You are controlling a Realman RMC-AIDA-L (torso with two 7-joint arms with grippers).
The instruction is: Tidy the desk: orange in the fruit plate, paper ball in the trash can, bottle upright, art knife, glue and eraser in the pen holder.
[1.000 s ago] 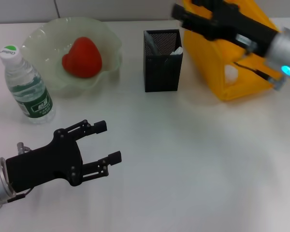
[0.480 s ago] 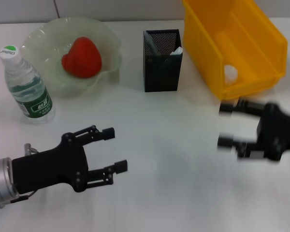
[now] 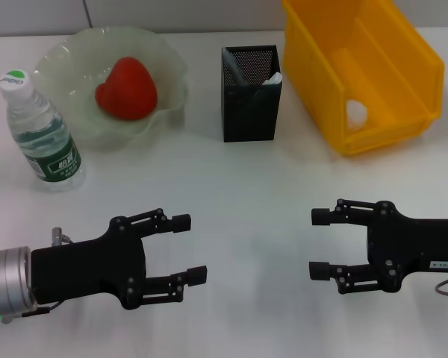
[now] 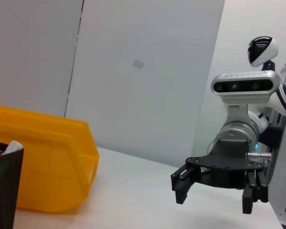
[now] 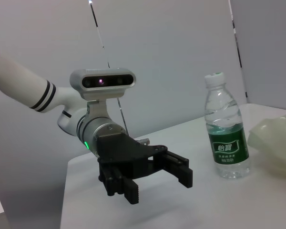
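A white table [image 3: 269,186] stands before a pale wall [image 4: 133,71], possibly panelled, with a vertical seam visible.

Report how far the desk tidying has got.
Mostly done, it seems. A red fruit lies in the fruit plate, the bottle stands upright, a white lump sits in the yellow bin, and items poke from the pen holder, though which ones is unclear. Nothing is in hand: the left gripper and right gripper hover open. No loose items remain visible.
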